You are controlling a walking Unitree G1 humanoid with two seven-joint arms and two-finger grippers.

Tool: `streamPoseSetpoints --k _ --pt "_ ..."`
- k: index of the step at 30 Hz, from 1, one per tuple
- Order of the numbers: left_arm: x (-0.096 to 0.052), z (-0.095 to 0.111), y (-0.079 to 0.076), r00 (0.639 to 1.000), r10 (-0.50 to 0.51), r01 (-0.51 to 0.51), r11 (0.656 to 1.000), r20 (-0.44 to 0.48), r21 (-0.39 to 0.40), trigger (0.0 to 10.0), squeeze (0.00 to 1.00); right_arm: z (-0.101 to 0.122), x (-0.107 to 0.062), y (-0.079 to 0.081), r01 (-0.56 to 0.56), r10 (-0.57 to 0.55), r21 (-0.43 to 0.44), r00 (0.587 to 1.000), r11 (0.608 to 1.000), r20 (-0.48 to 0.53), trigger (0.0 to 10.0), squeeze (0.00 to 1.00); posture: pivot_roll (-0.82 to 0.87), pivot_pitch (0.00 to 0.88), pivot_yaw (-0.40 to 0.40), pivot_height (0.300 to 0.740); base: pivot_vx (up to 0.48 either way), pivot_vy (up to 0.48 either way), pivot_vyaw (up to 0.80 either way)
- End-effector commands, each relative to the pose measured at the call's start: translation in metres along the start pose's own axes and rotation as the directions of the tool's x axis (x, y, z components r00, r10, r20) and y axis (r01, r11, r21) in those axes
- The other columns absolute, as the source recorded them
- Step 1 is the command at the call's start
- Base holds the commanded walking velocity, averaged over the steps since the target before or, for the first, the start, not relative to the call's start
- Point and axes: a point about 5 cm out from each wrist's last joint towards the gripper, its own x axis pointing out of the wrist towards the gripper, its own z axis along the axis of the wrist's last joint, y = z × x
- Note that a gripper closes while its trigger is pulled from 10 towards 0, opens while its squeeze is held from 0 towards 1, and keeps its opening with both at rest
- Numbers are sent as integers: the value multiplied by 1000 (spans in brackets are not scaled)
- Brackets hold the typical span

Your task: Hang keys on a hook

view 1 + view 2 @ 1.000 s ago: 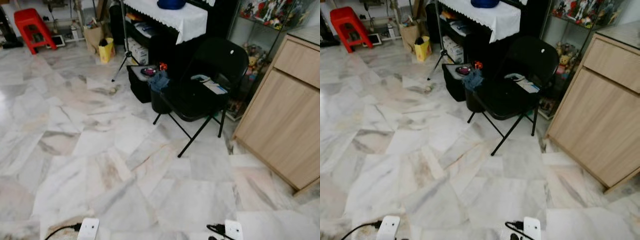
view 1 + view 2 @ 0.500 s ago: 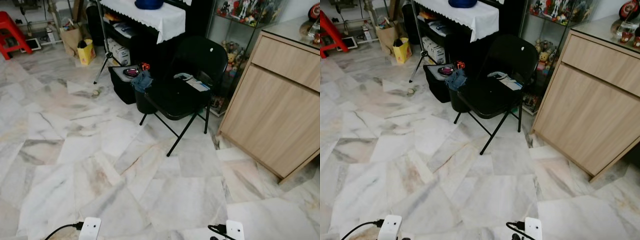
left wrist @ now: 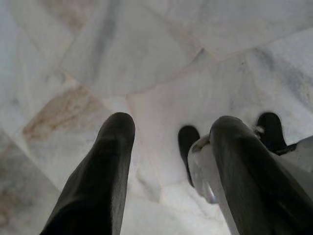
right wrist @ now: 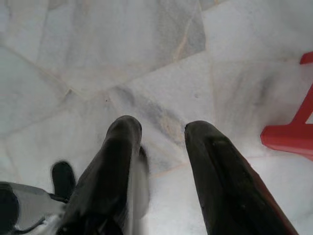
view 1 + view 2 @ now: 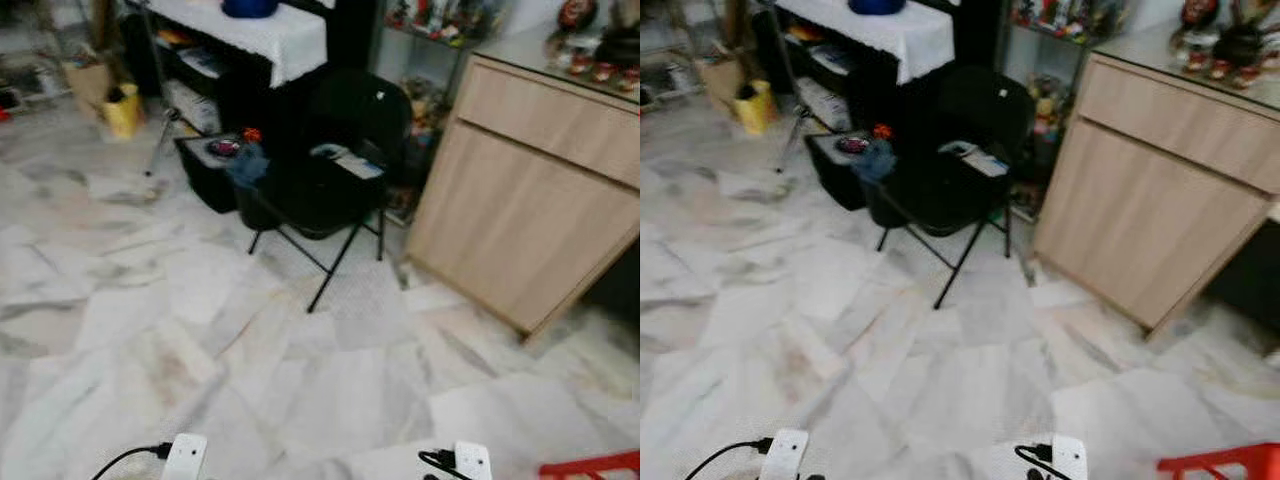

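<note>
Marble floor (image 5: 200, 330); view has swung toward cabinet (image 5: 540, 190) beyond chair (image 5: 320, 180). Left gripper (image 3: 168, 132) and right gripper (image 4: 161, 134) open, empty; still searching.

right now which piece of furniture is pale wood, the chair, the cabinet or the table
The cabinet on the right: its front is light wood. The folding chair is black, and the table wears a white cloth.

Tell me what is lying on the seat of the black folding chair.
On the black folding chair, a flat pale item like papers or a booklet lies near the backrest; the blur hides what it is. A bluish cloth sits beside its front edge.
</note>
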Motion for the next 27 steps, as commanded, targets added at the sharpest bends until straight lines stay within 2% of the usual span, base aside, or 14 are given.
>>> streamPoseSetpoints --k 1,3,5,16,27 --pt "0 -1 -5 1000 -6 6 1000 -7 12 10000 0 -2 -1 -8 22 -22 -1 1000 1000 -12 10000 0 25 17 -58 740 0 -480 -625" --pt "0 -1 -5 1000 -3 3 1000 -6 3 10000 0 -2 -1 -8 22 -22 -1 1000 1000 -11 10000 0 25 17 -58 740 0 0 -625" --pt "1 0 -7 1000 -21 21 999 -2 43 10000 0 -2 -1 -8 22 -22 -2 1000 1000 -11 10000 0 25 17 -58 740 0 0 -628" --pt "1 2 -6 1000 -11 11 1000 10 -7 10000 0 -3 -1 -7 18 -18 -5 1000 1000 -14 10000 0 24 15 -56 740 0 0 -625" --pt "1 4 -8 1000 -21 21 1000 18 19 10000 0 -3 -1 -7 15 -15 -9 1000 1000 -15 10000 0 27 12 -54 740 0 0 -624"
